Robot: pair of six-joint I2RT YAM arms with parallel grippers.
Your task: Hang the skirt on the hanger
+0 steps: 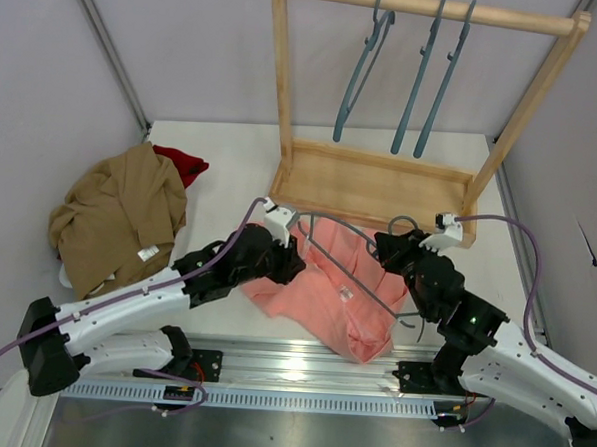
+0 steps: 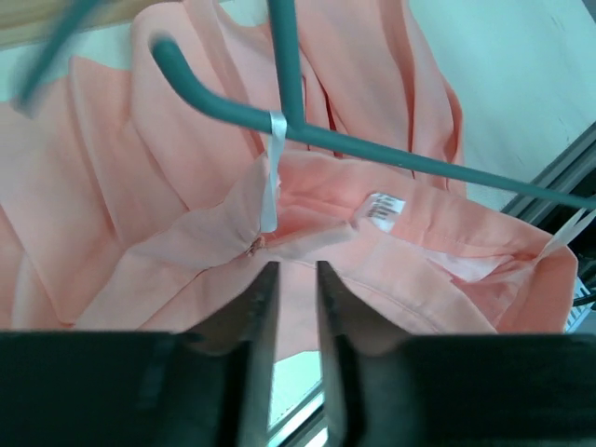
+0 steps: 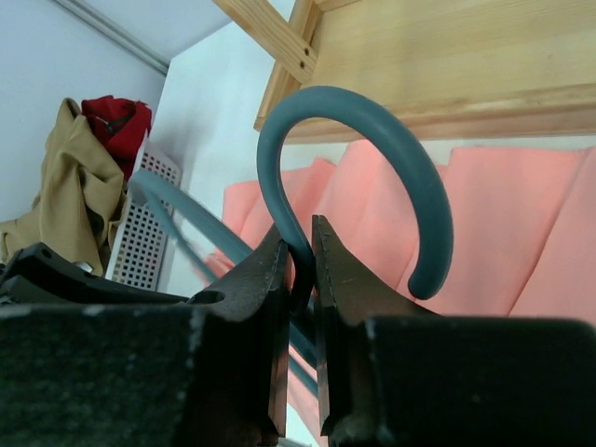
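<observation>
Two robot arms meet over the skirt (image 1: 320, 295), a salmon-pink garment lying creased on the white surface (image 1: 232, 160), just in front of a wooden rack (image 1: 381, 183). The hanger (image 3: 372, 116), slim and teal-blue, sits over the skirt's upper part, with its hook toward the right arm. The right pincer (image 3: 298, 244) is clenched on the stem just below the hook's curve. The left pincer (image 2: 296, 275) is released: its fingers stand a narrow gap apart with nothing between them, their tips just short of the skirt's waistband. In the left wrist view a small white label (image 2: 384, 209) shows inside the waistband. A thin white ribbon loop (image 2: 277, 149) runs from the waistband up over the hanger's bar. Three more teal hangers (image 1: 421, 80) hang from the rack's top rail. At the far left of the surface lie a tan-brown garment (image 1: 119, 214) and, behind it, a dark red garment (image 1: 182, 162).
</observation>
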